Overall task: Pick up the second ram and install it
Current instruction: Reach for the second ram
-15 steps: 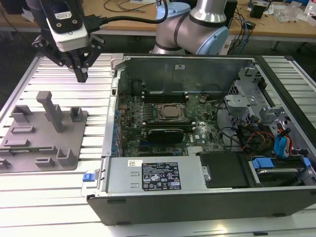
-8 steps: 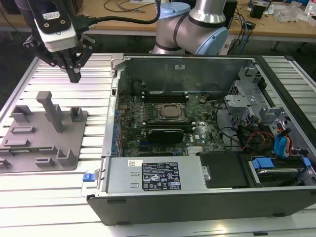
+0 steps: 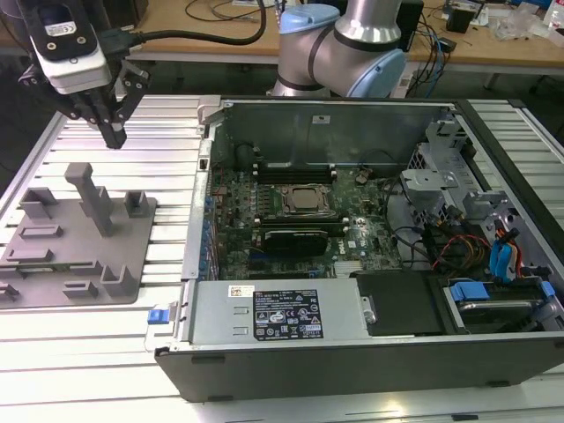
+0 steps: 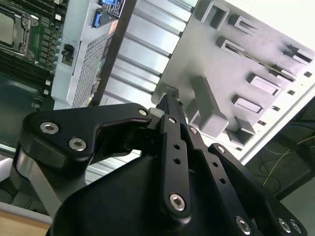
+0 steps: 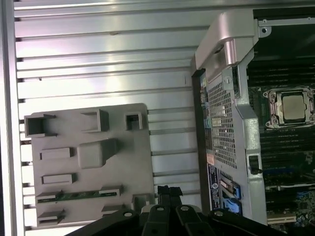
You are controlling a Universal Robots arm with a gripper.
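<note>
I'd call this the approach to the pick. Nothing is grabbed, the stick sits in its holder, and the install half isn't begun.

Going front to back in the exterior view, the closest thing is the open computer case (image 3: 352,366). It fills the frame from about 6 round to 3 o'clock, with the motherboard (image 3: 233,220) facing up. The black slot strips (image 3: 291,173) sit just past the processor socket (image 3: 308,199), and my guess is that's where the stick ends up.

Next back, at roughly 9 o'clock in the frame, is the grey tray (image 3: 128,236) with its pockets and a tall post (image 3: 92,198). In the first wrist view the second ram (image 5: 78,194) lies lengthwise in one of the tray's long pockets. Its ends are tucked into two small holders and its green edge is showing.

Behind that, around 10 to 11 o'clock, the claw (image 3: 115,137) hangs in the air with the tray at about 6 to 7 o'clock from it. Its fingers look pinched together with nothing between them. It's well apart from the ram and isn't touching the tray either.

Farthest back at 12 o'clock is the arm (image 3: 352,44), with desks (image 3: 493,48) behind it.

As for what a grab calls for, I reckon the fingers have to spread first. Then they need to square up across the thin board and drop straight down. The pocket walls and that post don't look like they leave much slop.
</note>
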